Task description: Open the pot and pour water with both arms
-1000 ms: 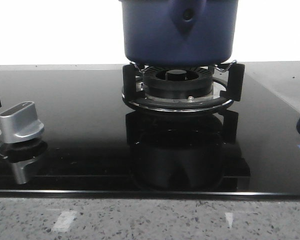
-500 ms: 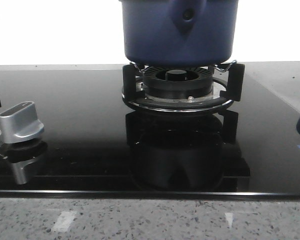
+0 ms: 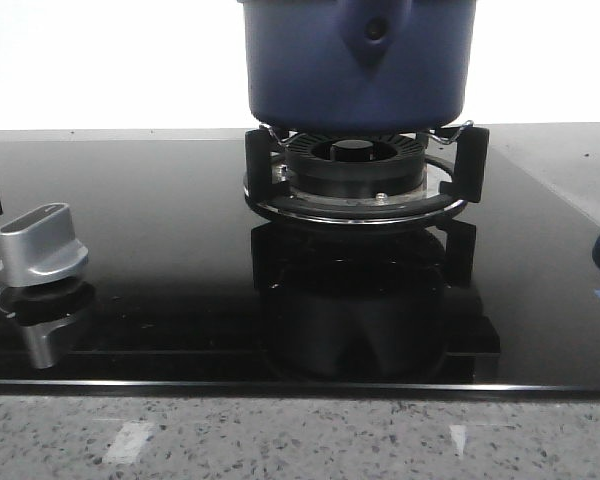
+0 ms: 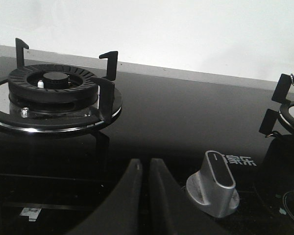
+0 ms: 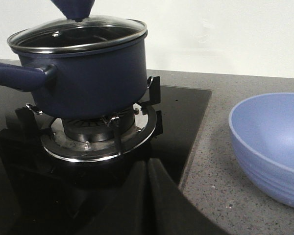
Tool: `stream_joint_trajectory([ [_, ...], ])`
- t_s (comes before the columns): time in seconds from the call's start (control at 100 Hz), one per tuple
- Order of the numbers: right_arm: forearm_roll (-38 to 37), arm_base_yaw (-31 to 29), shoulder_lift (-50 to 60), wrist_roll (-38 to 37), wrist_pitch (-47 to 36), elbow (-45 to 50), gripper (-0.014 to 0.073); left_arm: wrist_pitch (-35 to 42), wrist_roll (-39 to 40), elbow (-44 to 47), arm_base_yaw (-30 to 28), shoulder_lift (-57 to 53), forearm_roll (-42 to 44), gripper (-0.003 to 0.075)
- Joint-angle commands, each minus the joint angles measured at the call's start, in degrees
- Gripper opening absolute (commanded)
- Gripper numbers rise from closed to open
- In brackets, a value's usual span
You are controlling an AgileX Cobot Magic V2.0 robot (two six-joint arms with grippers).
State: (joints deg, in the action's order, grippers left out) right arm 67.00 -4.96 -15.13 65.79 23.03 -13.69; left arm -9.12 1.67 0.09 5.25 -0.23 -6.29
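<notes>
The dark navy-blue pot [image 3: 358,62] stands on the black burner ring [image 3: 355,175] at the middle back of the hob. In the right wrist view the pot [image 5: 88,78] carries a glass lid [image 5: 78,34] with a blue knob, and its long handle [image 5: 17,74] sticks out sideways. My right gripper [image 5: 147,167] is shut and empty, low over the hob's edge, a short way from the pot. My left gripper [image 4: 145,165] is shut and empty above the black glass, beside a silver knob [image 4: 213,183]. Neither gripper shows in the front view.
A light blue bowl [image 5: 272,142] stands on the grey speckled counter right of the hob. A second, bare burner [image 4: 51,95] with upright prongs lies on the left. The silver knob [image 3: 42,245] sits at the hob's left front. The hob's front edge [image 3: 300,385] meets the counter.
</notes>
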Motion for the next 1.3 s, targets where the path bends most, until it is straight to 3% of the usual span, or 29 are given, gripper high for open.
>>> stream_joint_trajectory([
  [0.0, 1.2, 0.0, -0.3, 0.4, -1.8, -1.5, -0.0047, 4.1, 0.5, 1.8, 0.5, -1.6, 0.0, -0.0020],
  [0.11, 1.2, 0.0, -0.3, 0.4, -2.6, -1.5, -0.0047, 4.1, 0.5, 1.8, 0.5, -1.6, 0.0, -0.0020],
  [0.28, 0.2, 0.0, -0.3, -1.7, -10.2, -1.5, -0.0047, 4.1, 0.5, 1.8, 0.5, -1.6, 0.0, -0.0020],
  [0.31, -5.0, 0.0, -0.3, -5.7, -11.6, -1.5, -0.0047, 4.1, 0.5, 1.8, 0.5, -1.6, 0.0, -0.0020],
  [0.35, -13.7, 0.0, -0.3, -16.6, -13.6, -1.5, -0.0047, 4.1, 0.5, 1.8, 0.5, -1.6, 0.0, -0.0020],
  [0.42, -37.7, -0.3, -0.3, -41.9, -15.2, -1.4, -0.0047, 4.1, 0.5, 1.8, 0.5, -1.6, 0.0, -0.0020],
  [0.48, -54.4, -0.7, -0.3, -56.0, -14.8, -1.2, -0.0047, 4.1, 0.5, 1.8, 0.5, -1.6, 0.0, -0.0020],
  [0.56, -64.5, -0.7, -0.1, -64.9, -15.8, 0.6, -0.0047, 4.1, 0.5, 1.8, 0.5, -1.6, 0.0, -0.0020],
  [0.77, -64.9, -0.7, 6.8, -65.2, -21.9, 10.4, -0.0047, 4.1, 0.5, 1.8, 0.5, -1.6, 0.0, -0.0020],
  [0.92, -64.9, -0.7, 15.9, -65.3, -21.7, 15.8, -0.0047, 4.1, 0.5, 1.8, 0.5, -1.6, 0.0, -0.0020],
  [0.96, -65.0, -0.8, 17.0, -65.8, -18.7, 15.8, -0.0047, 4.1, 0.5, 1.8, 0.5, -1.6, 0.0, -0.0020],
  [1.29, -67.0, -1.7, 16.9, -65.8, -18.1, 15.8, -0.0047, 4.1, 0.5, 1.8, 0.5, -1.5, 0.0, -0.0020],
])
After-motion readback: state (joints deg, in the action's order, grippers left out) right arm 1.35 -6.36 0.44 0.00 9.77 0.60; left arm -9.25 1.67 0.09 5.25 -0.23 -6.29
